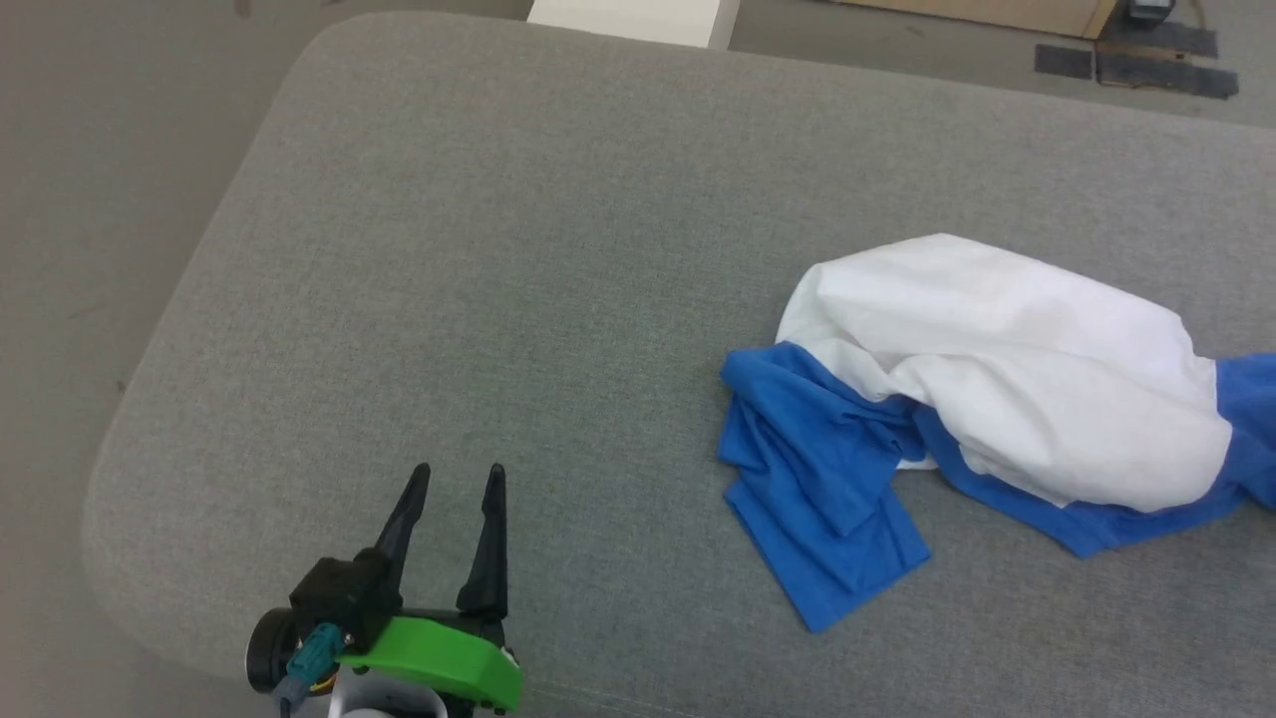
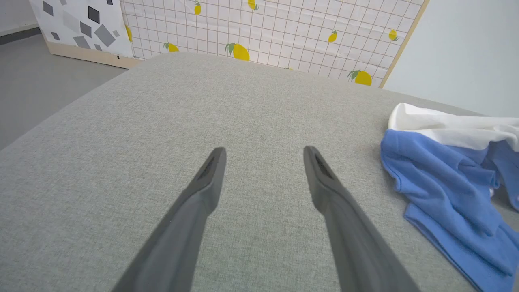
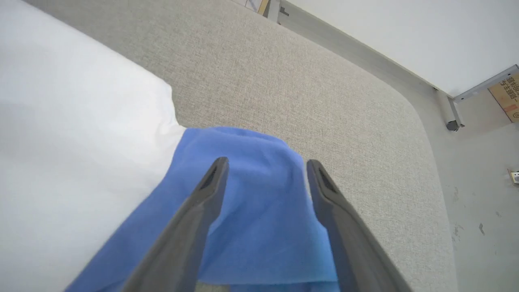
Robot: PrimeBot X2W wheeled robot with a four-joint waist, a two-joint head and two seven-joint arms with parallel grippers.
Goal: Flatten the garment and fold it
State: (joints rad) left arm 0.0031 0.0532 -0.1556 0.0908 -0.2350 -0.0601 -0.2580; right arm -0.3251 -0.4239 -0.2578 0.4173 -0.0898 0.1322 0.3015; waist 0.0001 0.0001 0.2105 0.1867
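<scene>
The garment (image 1: 997,369) lies crumpled on the right side of the grey padded table (image 1: 498,249), a white body on top with blue sleeves bunched at its left and lower edges. My left gripper (image 1: 459,469) is at the table's near left, open and holding nothing, well to the left of the cloth. From the left wrist, that gripper (image 2: 263,149) hovers over bare table, with the garment (image 2: 446,178) off to the right. My right gripper (image 3: 267,160) has its fingers spread apart over a blue fold of the garment (image 3: 259,219), beside the white body.
The table's rounded corners and edges drop to grey floor on the left and far side. A white box (image 1: 638,20) stands past the far edge, with dark mats (image 1: 1136,60) on the floor. A lemon-patterned panel (image 2: 263,28) stands behind the table.
</scene>
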